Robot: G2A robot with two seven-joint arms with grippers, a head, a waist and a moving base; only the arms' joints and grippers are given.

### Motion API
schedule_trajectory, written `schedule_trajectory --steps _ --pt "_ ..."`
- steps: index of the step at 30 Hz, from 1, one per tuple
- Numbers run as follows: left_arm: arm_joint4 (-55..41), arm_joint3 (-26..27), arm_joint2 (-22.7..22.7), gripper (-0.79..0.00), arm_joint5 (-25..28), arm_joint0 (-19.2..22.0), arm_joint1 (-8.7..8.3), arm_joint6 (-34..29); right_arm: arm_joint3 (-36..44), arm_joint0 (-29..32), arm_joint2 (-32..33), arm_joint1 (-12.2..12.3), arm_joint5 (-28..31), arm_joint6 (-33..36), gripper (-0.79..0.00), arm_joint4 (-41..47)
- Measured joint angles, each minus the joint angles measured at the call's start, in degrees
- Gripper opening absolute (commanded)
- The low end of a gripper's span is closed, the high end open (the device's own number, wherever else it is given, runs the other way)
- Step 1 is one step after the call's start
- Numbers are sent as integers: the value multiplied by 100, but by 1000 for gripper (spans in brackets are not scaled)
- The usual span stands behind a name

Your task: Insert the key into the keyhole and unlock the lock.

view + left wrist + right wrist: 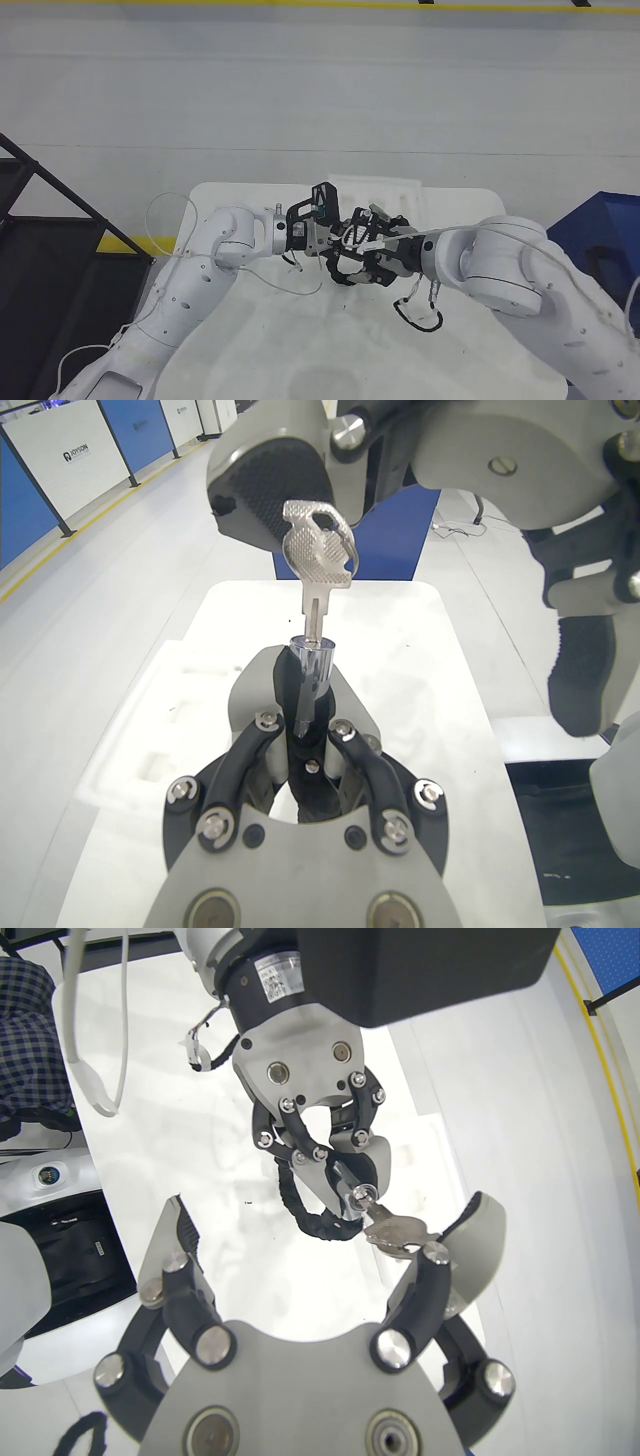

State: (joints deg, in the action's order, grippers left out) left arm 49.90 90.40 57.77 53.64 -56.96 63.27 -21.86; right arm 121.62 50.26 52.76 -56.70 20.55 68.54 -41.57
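Wide gap between right tool pads; key at one pad, rest free.

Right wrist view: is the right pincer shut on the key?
No, the right pincer stands wide open, while the key sits with its tip in the lock.

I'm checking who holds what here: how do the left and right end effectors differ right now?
The left end effector is shut on the lock; the right end effector stands open. The left clamps the lock from both sides; the right has only one pad near the key, which sits in the keyhole. Both share the same grey-and-black build.
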Motion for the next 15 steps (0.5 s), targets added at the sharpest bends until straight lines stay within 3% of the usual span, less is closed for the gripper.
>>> schedule_trajectory --steps 10,15 --pt "75 -17 3 -785 79 4 -22 75 -6 -23 -25 -1 104 10 0 -29" --pt "21 -54 61 -785 198 11 -57 -7 61 22 274 77 603 -66 0 -170"
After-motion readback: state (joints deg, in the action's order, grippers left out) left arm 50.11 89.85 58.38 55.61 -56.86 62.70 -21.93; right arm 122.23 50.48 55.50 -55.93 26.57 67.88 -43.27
